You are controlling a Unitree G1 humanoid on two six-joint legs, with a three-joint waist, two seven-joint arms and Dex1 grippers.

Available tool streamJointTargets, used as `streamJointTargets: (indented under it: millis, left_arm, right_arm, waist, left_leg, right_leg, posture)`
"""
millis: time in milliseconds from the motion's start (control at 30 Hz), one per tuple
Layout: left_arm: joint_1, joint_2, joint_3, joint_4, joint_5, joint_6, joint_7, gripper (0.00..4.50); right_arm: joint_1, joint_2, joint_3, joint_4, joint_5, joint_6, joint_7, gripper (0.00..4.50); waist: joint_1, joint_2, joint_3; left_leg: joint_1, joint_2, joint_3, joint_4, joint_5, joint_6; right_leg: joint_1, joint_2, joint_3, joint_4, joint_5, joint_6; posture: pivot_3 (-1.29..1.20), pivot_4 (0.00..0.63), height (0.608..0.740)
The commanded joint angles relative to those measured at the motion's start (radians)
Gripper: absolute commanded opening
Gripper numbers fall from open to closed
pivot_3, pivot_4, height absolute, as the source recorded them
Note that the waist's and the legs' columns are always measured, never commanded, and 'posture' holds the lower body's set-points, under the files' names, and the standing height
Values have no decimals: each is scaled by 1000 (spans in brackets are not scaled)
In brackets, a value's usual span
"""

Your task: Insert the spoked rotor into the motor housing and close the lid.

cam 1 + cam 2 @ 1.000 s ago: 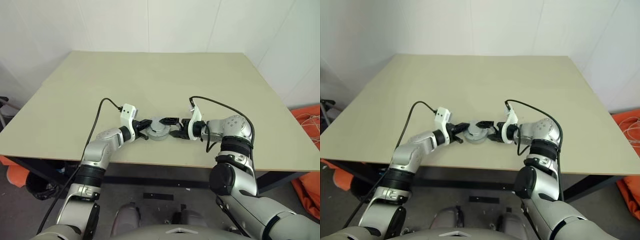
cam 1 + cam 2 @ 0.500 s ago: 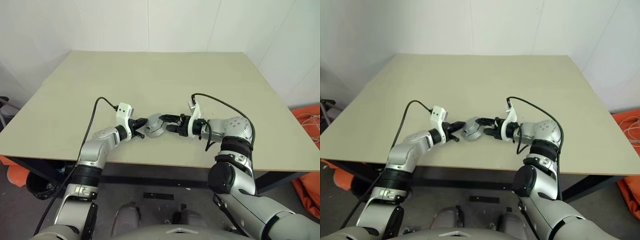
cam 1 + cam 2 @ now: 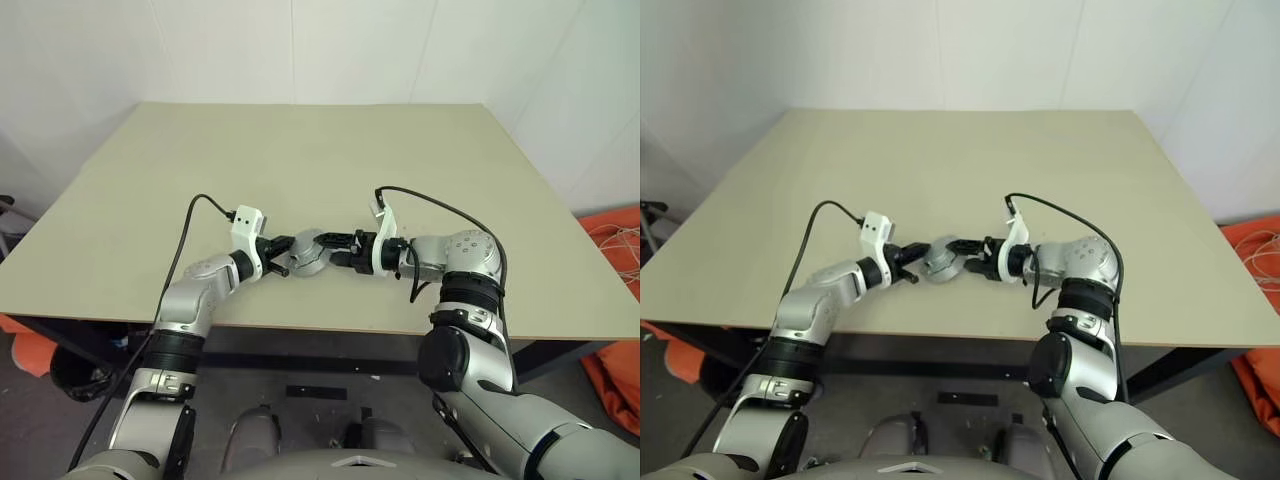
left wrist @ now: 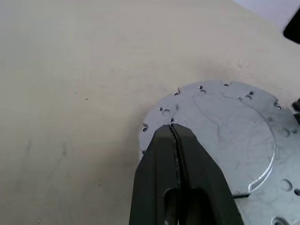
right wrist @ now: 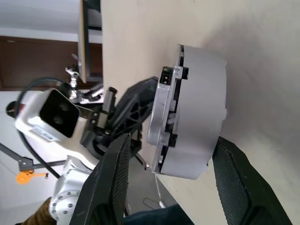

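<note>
motor housing [image 3: 306, 251] tilted on edge, between right gripper's open fingers.

No text, label, brand, number or sign can be read anywhere in these views: the round silver motor housing [image 3: 308, 250] carries only plain holes and notches, and the tabletop [image 3: 320, 170] is bare of any marking
</note>
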Motion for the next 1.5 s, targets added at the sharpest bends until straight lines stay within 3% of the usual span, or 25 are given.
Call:
streamJointTargets:
  millis: [33, 167, 267, 400, 433, 1133, 1333, 1500]
  left_arm:
    - [12, -14, -52, 19, 7, 30, -20, 0]
    - [14, -17, -51, 18, 9, 30, -22, 0]
    - [14, -17, -51, 18, 9, 32, -22, 0]
    - [14, -19, -50, 19, 9, 31, -22, 0]
    - [14, -19, -50, 18, 9, 32, -22, 0]
    - [26, -24, -8, -48, -39, 45, -15, 0]
    - [117, -61, 133, -260, -257, 100, -28, 0]
    - [256, -71, 255, -472, -571, 253, -3, 0]
  right_arm:
    - [-27, 37, 22, -14, 48, 9, 9, 2946]
    - [-37, 44, 2, -9, 37, 6, 3, 2946]
    - [-46, 47, -10, -3, 35, -9, -5, 2404]
    - [-51, 56, -21, 2, 31, -26, -18, 1189]
    - [-51, 59, -23, 1, 30, -29, -23, 1142]
    - [-25, 16, -30, -35, 40, 6, -14, 1142]
    - [-22, -41, -44, -3, 28, -62, -1, 1141]
    - [-41, -70, -58, 53, 28, -132, -4, 1136]
  waist:
    - [-2, 0, 0]
    - [-3, 0, 0]
    - [-3, 0, 0]
    - [-3, 0, 0]
    - [-4, 0, 0]
    - [0, 0, 0]
    - [2, 0, 1]
    - [4, 0, 1]
  left_leg:
    - [0, 0, 0, 0, 0, 0]
    - [0, 0, 0, -1, 0, -1]
    - [0, 0, 0, -1, 0, -1]
    - [0, 0, 0, -1, 1, -1]
    - [0, 0, 0, -1, 1, -1]
    - [1, 0, 0, -3, 2, -3]
    - [-7, -1, 0, -3, 2, -3]
    - [-10, 0, 0, -3, 2, -3]
  right_leg:
    - [0, 0, 0, 0, 0, 0]
    - [0, 0, 0, 0, 0, 0]
    - [0, 0, 0, 0, -1, 1]
    - [-1, 0, 0, 0, -1, 1]
    - [-1, 0, 0, 0, -1, 1]
    - [-1, 0, 0, 0, -1, 0]
    - [-8, 0, 0, 0, 1, -3]
    - [-13, 0, -1, 1, 0, -5]
  posture:
    - [0, 0, 740]
    - [0, 0, 740]
    - [0, 0, 740]
    - [0, 0, 740]
    - [0, 0, 740]
    - [0, 0, 740]
    - [0, 0, 740]
    - [0, 0, 740]
